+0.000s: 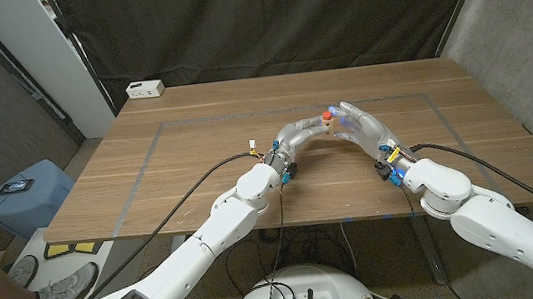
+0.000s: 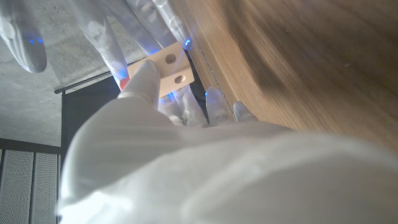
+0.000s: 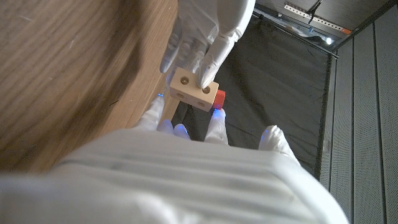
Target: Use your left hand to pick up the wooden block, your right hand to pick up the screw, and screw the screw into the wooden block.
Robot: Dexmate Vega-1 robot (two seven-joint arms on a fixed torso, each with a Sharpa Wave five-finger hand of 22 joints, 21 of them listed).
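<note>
Nearest the robot, the two white arms reach in from either side over the brown wooden table [image 1: 201, 192] and meet above its middle, the hands raised clear of the surface. The left hand [image 1: 298, 139] grips the pale rectangular wooden block [image 2: 172, 70] between thumb and fingers; in the left wrist view two round holes in one face of the block are plainly turned outward, which looks like a deliberate hold, keeping the drilled face free for the other hand to work at. The right hand [image 1: 363, 126] comes in from the opposite side, its fingers close against the block, and a small red-headed screw [image 3: 218, 99] sits just beside the block's far end, where the right fingertips [image 3: 216, 114] are near it. The screw seems to rest against the block, its red head showing at the junction of the two hands in the head view. Whether its tip is already seated in a hole is hidden by the fingers. By my reading the task is at the mating stage: both pieces lifted, brought together, with the turning yet to be finished. Farther off, a small white box [image 1: 145, 88] lies at the table's far left corner, before a dark curtain.
</note>
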